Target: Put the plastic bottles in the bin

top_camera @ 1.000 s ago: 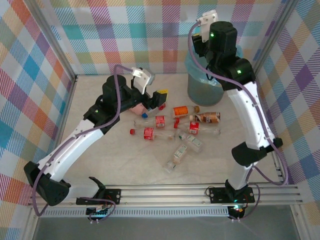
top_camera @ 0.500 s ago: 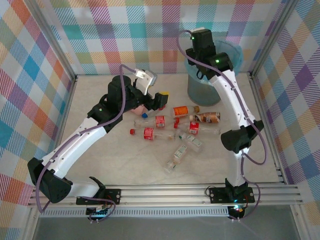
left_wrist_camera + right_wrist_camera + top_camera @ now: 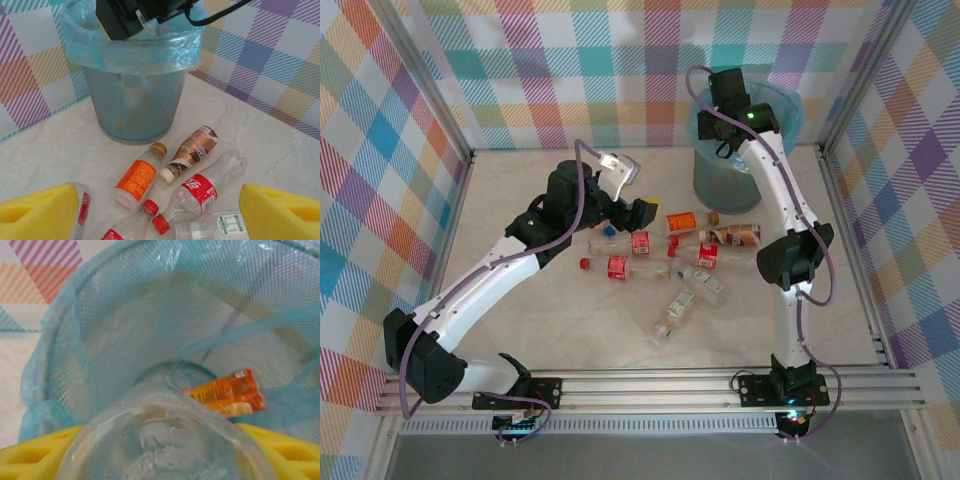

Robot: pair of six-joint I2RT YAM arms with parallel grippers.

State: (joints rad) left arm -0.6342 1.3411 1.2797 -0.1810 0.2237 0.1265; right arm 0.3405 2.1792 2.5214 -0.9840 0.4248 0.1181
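The bin is a grey mesh basket with a light-blue liner, at the back right. Over its mouth my right gripper points down, its yellow pads pressed on a clear plastic bottle. An orange wrapper lies in the bin. My left gripper hovers open over the bottles on the table, its yellow fingers wide apart and nothing between them. Below it lie an orange-labelled bottle, a brown-labelled one and a red-labelled one.
More bottles lie mid-table: red-labelled ones and green-white ones. Checked walls and metal posts close in the table on three sides. The right arm's elbow hangs above the table's right part.
The right arm has stretched out and its gripper has sunk towards the bin's mouth with the bottle. The left gripper has sunk slightly over the bottles.
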